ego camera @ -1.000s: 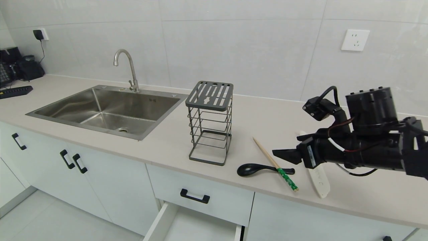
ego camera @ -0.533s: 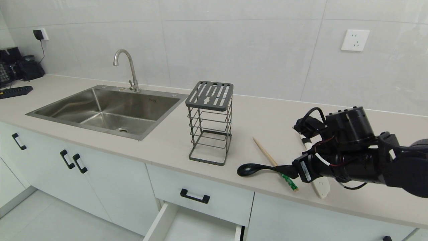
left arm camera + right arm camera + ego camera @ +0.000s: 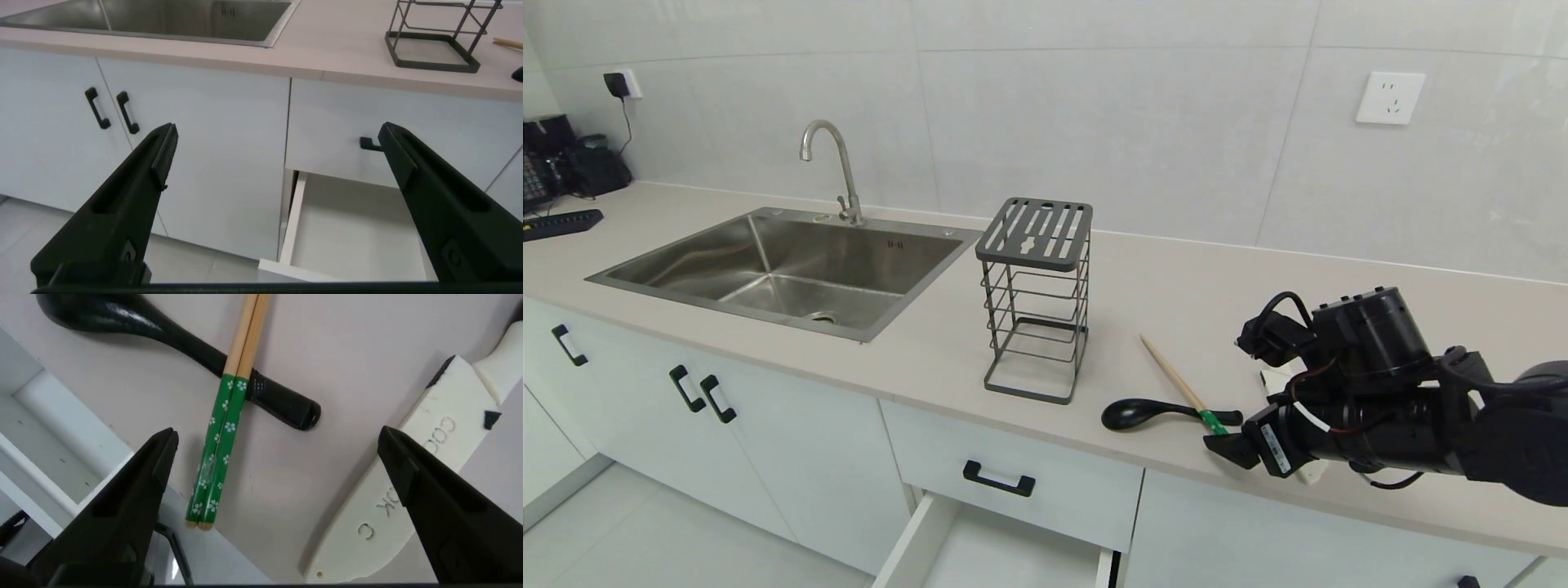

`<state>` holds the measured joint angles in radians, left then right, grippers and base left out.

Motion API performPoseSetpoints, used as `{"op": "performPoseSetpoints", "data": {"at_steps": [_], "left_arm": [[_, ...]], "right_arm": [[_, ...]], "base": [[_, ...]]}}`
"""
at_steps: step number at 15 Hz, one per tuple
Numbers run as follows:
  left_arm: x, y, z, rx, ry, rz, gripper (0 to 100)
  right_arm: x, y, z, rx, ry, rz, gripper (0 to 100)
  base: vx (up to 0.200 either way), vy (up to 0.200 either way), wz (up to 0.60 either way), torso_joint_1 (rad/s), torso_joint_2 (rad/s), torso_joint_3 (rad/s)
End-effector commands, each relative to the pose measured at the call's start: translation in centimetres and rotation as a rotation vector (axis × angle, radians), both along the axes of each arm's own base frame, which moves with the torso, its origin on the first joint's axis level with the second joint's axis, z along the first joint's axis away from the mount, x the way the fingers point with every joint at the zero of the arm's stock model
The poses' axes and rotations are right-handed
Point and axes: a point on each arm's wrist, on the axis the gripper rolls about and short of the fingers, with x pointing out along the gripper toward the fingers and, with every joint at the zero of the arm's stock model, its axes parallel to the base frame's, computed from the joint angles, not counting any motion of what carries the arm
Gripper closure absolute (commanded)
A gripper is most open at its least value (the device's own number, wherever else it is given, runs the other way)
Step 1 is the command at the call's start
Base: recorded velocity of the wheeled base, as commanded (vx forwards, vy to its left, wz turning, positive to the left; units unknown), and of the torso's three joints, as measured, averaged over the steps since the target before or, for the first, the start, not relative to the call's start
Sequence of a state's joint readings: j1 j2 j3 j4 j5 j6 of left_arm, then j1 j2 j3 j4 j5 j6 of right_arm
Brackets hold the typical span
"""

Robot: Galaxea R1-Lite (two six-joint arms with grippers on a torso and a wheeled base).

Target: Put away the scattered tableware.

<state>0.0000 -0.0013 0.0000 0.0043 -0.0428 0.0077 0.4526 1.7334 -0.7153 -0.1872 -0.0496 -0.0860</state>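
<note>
Pale beige countertop (image 3: 1176, 294) with an inset stainless-steel sink (image 3: 849, 253). Standing on it: dark grey wire rack (image 3: 1036, 302) with slotted top. Near the front edge lie a black plastic spoon (image 3: 1143, 412), wooden chopsticks (image 3: 1176, 384) with green flowered ends crossing its handle, and a white knife (image 3: 409, 506) just beside.

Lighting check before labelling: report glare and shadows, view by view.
Head view: even light; the sink reflects soft bright patches, and the rack throws only a faint shadow on the counter. Right wrist view: chopsticks and black spoon are evenly lit, with no hard shadows. Left wrist view: the left pincer, open, reads as a dark silhouette against white cabinets.
</note>
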Motion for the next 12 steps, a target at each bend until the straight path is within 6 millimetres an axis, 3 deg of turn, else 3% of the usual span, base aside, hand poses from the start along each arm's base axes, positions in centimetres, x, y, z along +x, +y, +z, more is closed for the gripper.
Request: {"op": "performPoseSetpoints", "data": {"at_steps": [1, 12], "left_arm": [[0.0, 0.0, 0.0, 0.0, 0.002, 0.0, 0], [0.0, 0.0, 0.0, 0.0, 0.002, 0.0, 0]], "right_arm": [[-0.1, 0.0, 0.0, 0.0, -0.001, 0.003, 0], [0.5, 1.0, -1.2, -0.027, 0.029, 0.034, 0]], "base": [[0.0, 0.0, 0.0, 0.0, 0.0, 0.0], [0.0, 0.0, 0.0, 0.0, 0.0, 0.0]]}}
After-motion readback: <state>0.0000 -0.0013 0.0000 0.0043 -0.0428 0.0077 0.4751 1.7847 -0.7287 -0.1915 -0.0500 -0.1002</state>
